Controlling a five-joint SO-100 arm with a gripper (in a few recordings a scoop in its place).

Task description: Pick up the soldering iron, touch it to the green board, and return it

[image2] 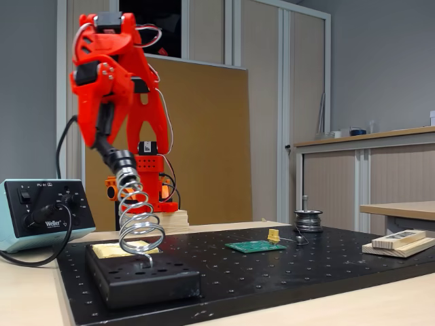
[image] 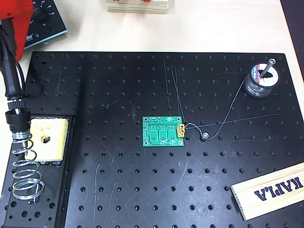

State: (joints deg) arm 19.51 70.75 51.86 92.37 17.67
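Red arm's gripper (image2: 103, 132) at tabletop's left edge, jaws clenched on the soldering iron (image: 10, 78), tip inside coil stand (image: 24, 166). Green board (image: 164, 132) lies mid-tabletop w/ solder wire (image: 223, 121) beside. Risk: tip snagging coil on lift, tipping stand.

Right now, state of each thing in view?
soldering iron: in the coil stand, gripper on its handle
gripper: shut on the handle
coil stand: holds the iron
green board: flat on the mat, untouched
sponge: in its tray
solder spool: upright, wire trailing
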